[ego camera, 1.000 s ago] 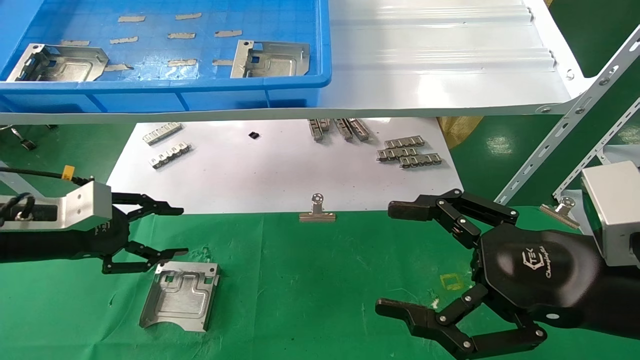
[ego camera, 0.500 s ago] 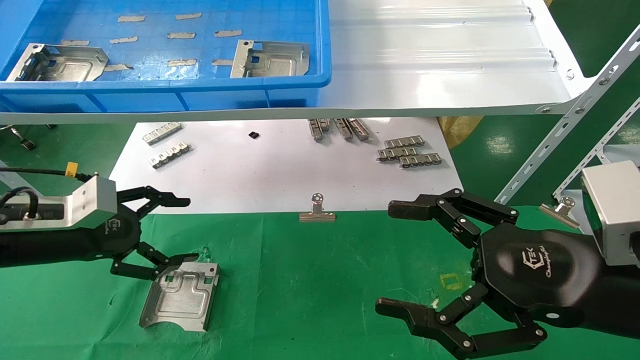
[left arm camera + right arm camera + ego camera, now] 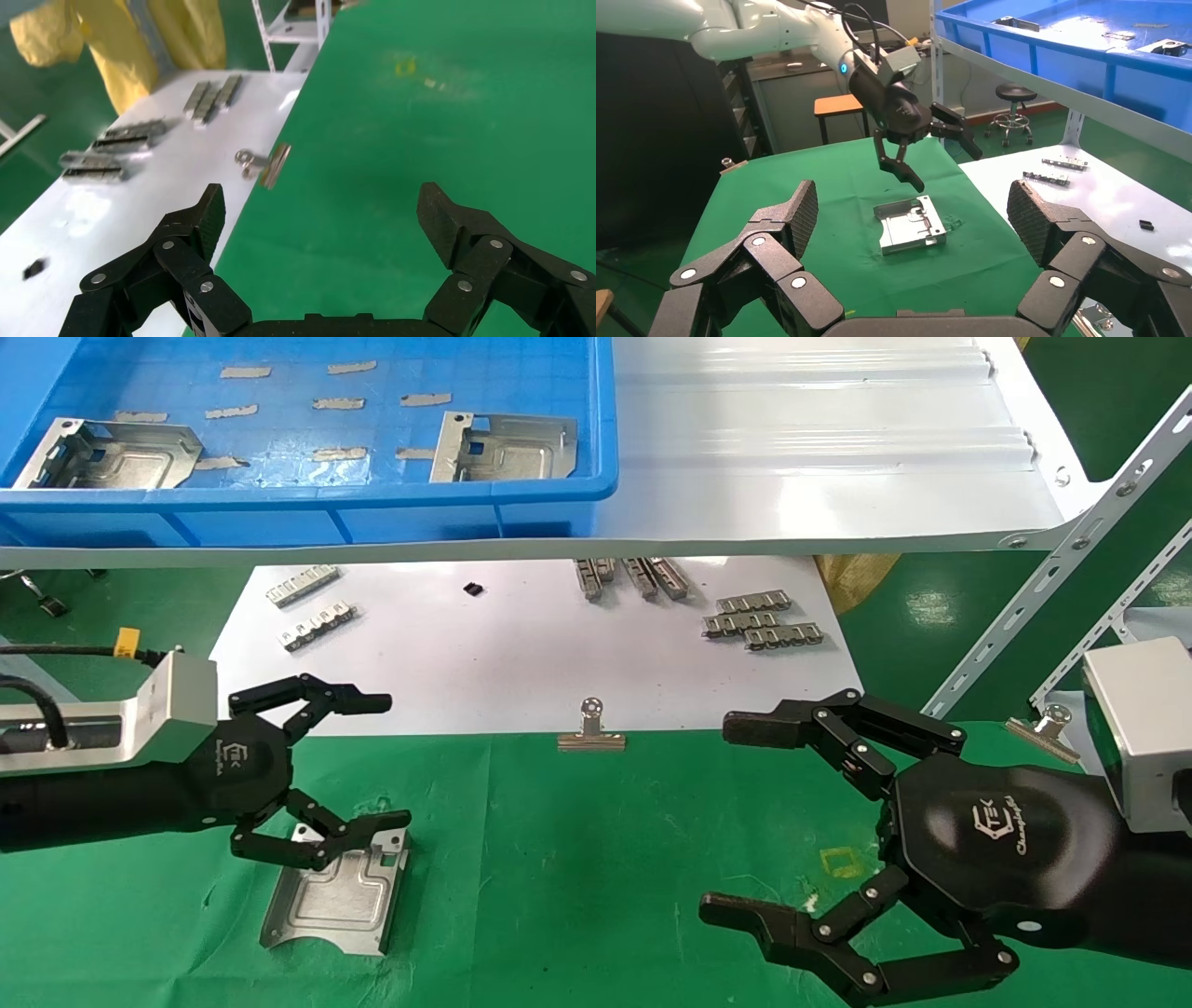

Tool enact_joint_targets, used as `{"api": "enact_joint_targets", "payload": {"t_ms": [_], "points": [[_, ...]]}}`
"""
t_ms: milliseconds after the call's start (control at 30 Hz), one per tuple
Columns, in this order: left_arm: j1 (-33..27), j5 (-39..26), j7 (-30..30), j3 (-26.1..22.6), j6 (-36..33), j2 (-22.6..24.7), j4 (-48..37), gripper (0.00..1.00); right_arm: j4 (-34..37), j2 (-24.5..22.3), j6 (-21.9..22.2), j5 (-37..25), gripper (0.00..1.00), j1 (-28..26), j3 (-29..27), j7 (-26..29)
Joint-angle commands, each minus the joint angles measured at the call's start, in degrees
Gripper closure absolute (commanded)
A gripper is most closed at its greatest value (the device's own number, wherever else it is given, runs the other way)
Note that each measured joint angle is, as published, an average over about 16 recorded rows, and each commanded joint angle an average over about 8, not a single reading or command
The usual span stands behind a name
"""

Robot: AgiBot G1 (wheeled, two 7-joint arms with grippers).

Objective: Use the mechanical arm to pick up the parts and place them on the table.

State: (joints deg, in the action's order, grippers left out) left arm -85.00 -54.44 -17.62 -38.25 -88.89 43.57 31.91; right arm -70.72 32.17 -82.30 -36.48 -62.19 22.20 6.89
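the left gripper hangs above the near-left plate, fingers spread wide, holding nothing. the plate, silvery with an embossed channel and square cutouts, lies flat on the green-cloth bench, open cloth to its right. the right gripper hovers well right of the plate, fingers wide. two plates sit in the blue bin.

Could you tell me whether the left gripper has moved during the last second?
Yes. The left gripper, open, has shifted rightward toward the binder clip, and now hangs over the plate on the green table.
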Motion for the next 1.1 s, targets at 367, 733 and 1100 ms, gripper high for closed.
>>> {"api": "enact_joint_targets", "payload": {"t_ms": [367,733,1100], "points": [[7.88,4.23,9.53,7.47,1.07,-2.87,14.0,0.0,0.0,0.0,0.0,0.0,0.0,0.0,0.0,0.0],[15.09,8.1,18.27,14.31,2.05,-5.51,26.83,0.0,0.0,0.0,0.0,0.0,0.0,0.0,0.0,0.0],[21.99,11.8,26.62,20.86,2.99,-8.03,39.1,0.0,0.0,0.0,0.0,0.0,0.0,0.0,0.0,0.0]]}}
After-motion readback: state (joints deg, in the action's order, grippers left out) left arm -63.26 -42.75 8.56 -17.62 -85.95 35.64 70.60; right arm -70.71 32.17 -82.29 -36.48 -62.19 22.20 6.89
